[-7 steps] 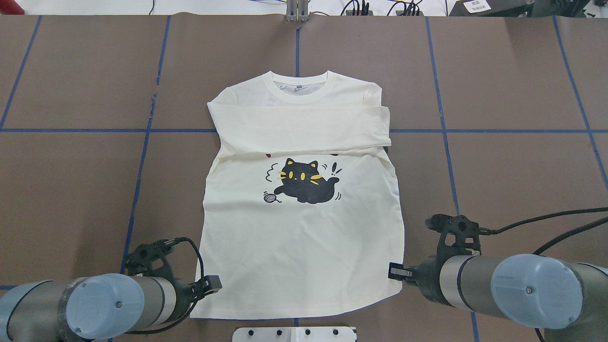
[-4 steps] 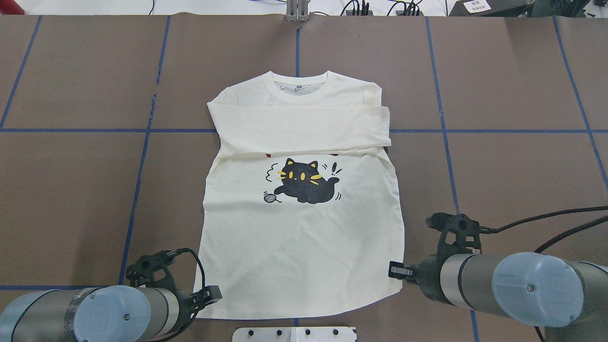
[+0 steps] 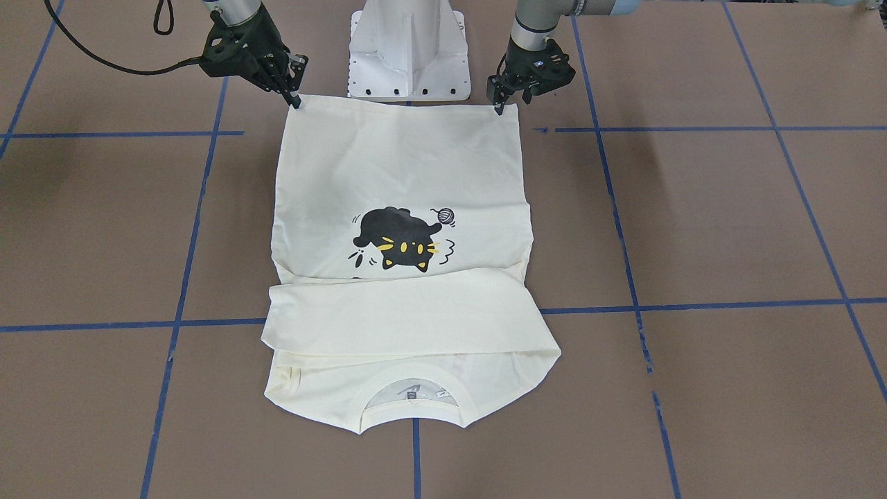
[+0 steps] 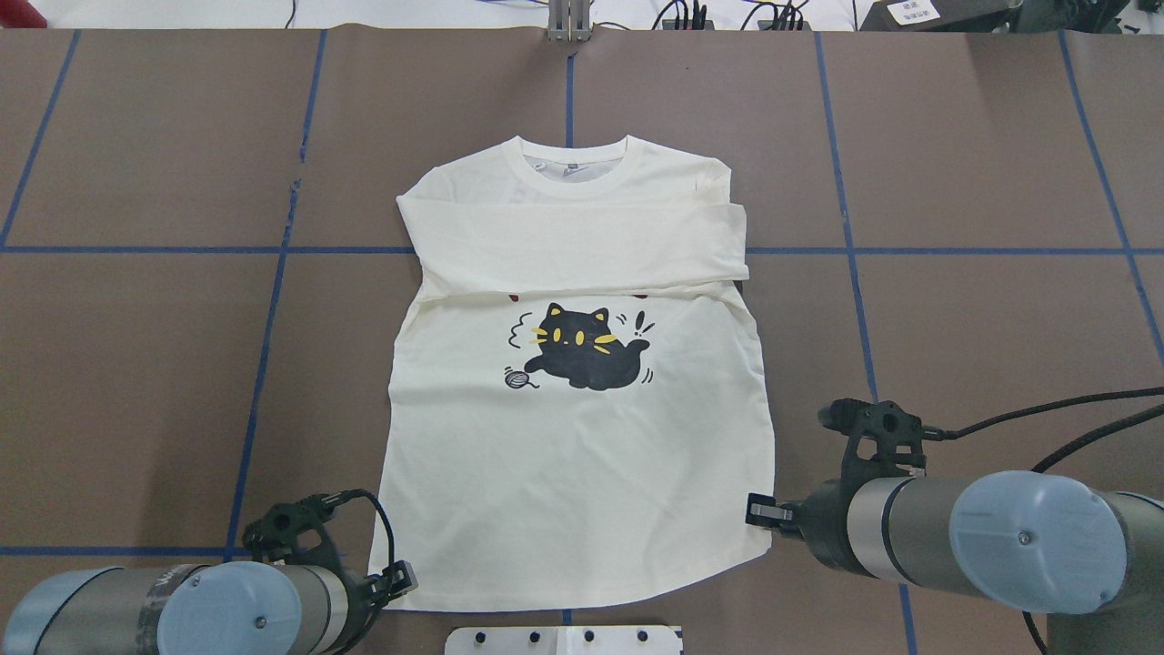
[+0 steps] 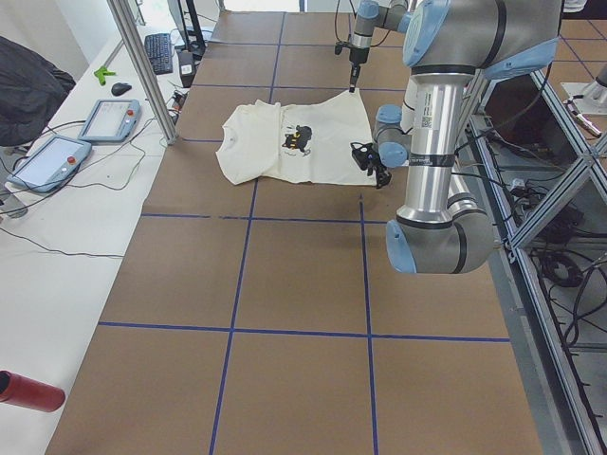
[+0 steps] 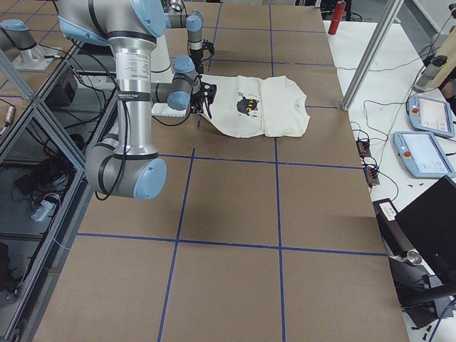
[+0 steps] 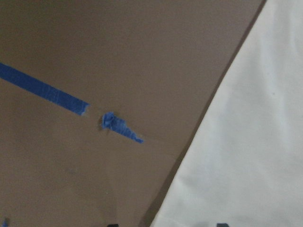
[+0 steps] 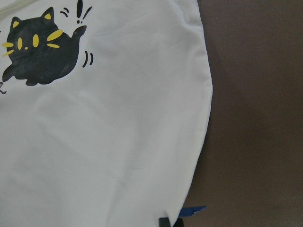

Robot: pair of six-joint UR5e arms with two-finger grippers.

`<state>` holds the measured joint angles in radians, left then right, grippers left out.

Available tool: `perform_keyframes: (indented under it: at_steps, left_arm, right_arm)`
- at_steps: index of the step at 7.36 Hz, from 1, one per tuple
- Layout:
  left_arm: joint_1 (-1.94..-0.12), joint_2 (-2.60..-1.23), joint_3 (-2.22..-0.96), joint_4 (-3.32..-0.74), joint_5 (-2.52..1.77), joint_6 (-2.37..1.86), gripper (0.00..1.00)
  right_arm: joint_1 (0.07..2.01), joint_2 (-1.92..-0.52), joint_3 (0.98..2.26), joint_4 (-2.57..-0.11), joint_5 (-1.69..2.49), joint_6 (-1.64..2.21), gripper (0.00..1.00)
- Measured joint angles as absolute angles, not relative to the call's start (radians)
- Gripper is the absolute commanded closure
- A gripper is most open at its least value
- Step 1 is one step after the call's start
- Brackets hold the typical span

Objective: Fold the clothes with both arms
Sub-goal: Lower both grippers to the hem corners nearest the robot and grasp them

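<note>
Two hem corners (image 4: 755, 546) nearest the robot look like the grab spots. Cream cat-print T-shirt (image 4: 582, 473) lies mid-counter (image 4: 136, 364), its right hem corner lifted, sleeves (image 4: 582, 246) folded across chest; probably light, limp, saggy, so pinch both layers. Left tool (image 4: 403, 577) spread open astride its corner, holding nothing. Right tool (image 4: 760, 513) at its corner, closed on the cloth.

Bright, even light falls from above, and shadows are faint. The T-shirt (image 4: 582, 473) reads clean cream, without glare. In the front view, soft dim patches lie on the table (image 3: 693, 208) at 9 and 2 o'clock. The left wrist view is blurry, with a thin dark shadow along the cloth's edge from 1 to 6 o'clock. The right wrist view is crisper and darkens toward 3 o'clock.
</note>
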<state>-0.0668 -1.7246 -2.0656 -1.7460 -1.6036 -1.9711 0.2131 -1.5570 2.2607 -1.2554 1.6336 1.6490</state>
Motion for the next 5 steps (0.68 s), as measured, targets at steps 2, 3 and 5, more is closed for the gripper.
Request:
perform_keyframes:
  at_steps: [2, 3, 5]
  left_arm:
    - [-0.066, -1.726, -2.061, -1.746, -1.604, -1.972, 0.61]
    - [-0.066, -1.726, -2.061, -1.746, -1.603, -1.972, 0.78]
    - [-0.066, -1.726, -2.060, -1.744, -1.603, -1.972, 1.00]
  right_arm:
    - [0.217, -1.557, 2.261, -1.256, 1.638, 1.649, 1.00]
    - [0.220, -1.558, 2.262, -1.255, 1.641, 1.648, 1.00]
    - [0.227, -1.558, 2.262, -1.255, 1.649, 1.647, 1.00]
